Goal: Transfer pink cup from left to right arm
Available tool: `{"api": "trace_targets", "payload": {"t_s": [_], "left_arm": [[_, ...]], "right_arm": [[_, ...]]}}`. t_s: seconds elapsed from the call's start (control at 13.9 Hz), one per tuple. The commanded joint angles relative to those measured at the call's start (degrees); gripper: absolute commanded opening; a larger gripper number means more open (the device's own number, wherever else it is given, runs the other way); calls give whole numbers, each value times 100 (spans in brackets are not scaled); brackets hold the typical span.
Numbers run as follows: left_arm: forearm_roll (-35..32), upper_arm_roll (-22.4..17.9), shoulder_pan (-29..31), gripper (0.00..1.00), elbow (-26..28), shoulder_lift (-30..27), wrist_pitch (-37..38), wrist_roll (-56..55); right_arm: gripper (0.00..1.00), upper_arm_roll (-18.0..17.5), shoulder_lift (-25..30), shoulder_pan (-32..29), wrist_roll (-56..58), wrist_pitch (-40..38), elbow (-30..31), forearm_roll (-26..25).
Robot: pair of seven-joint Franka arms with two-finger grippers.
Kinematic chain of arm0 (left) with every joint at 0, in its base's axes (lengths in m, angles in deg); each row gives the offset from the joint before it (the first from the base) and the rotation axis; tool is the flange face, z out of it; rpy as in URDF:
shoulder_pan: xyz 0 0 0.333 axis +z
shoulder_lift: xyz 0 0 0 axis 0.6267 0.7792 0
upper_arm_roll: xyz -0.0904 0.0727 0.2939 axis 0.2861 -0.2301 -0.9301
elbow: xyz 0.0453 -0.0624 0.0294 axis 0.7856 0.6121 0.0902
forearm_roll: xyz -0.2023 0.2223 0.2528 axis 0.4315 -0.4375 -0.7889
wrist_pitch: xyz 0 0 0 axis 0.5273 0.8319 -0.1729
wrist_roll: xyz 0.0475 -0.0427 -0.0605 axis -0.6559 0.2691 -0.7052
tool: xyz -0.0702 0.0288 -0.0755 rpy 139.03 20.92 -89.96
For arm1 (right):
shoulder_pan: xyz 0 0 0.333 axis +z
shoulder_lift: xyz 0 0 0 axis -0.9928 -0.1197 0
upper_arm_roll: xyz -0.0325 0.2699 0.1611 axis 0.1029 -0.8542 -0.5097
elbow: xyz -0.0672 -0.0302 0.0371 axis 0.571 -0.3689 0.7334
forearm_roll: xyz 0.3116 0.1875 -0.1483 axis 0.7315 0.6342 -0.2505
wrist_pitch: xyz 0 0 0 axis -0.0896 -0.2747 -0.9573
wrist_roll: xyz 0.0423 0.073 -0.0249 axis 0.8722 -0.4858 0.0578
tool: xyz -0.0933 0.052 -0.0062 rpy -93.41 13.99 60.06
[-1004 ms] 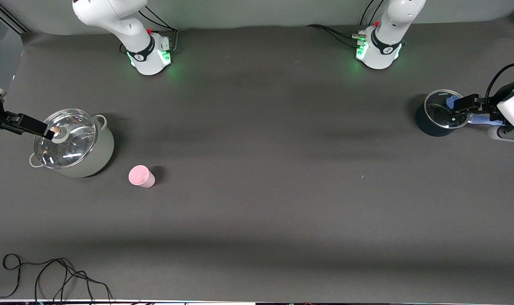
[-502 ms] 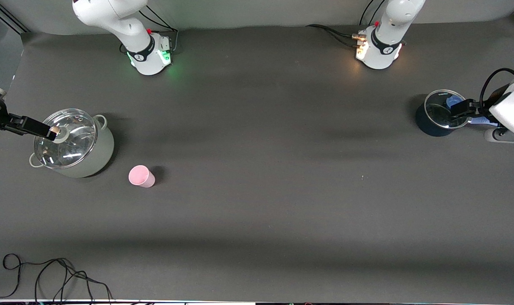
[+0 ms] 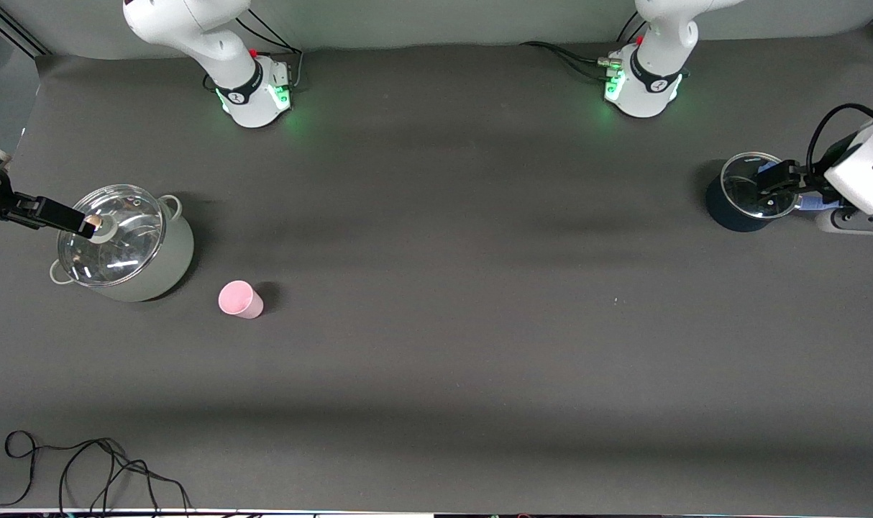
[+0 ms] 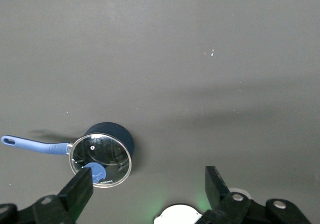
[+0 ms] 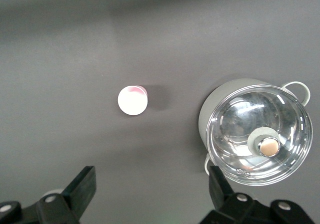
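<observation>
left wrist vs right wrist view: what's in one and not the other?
Left wrist only: the dark blue saucepan with its glass lid and blue handle, and the left tool, fingers open. Right wrist only: the pink cup standing free on the table, the pale green pot with its glass lid, and the right tool, fingers open. Both: the dark grey table mat, nothing held.

Pink cup (image 3: 239,299), upright, on table

Tabletop (image 3: 436,216): matt dark grey cloth-like cover. Pink cup (image 3: 239,299): smooth matt plastic. Grey pot (image 3: 138,270): satin finish, glossy glass lid (image 3: 109,234). Blue saucepan (image 3: 728,212): glossy glass lid.
</observation>
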Motion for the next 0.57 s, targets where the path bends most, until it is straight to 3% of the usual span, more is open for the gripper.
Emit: {"api": "trace_targets", "payload": {"t_s": [0.0, 0.14, 0.22, 0.5], "left_arm": [[67, -739, -840, 100, 12, -81, -82, 2], [163, -740, -850, 100, -5, -63, -91, -15], [189, -740, -841, 100, -5, -54, -100, -24], [198, -740, -832, 100, -5, -37, -178, -331]], "right_arm": [[100, -1115, 49, -1108, -35, -98, -66, -111], [100, -2260, 102, -2166, -44, -98, -57, -128], [100, -2491, 120, -2379, -44, -98, -57, -129], [100, -2721, 619, -2688, 165, 235, 547, -129]]}}
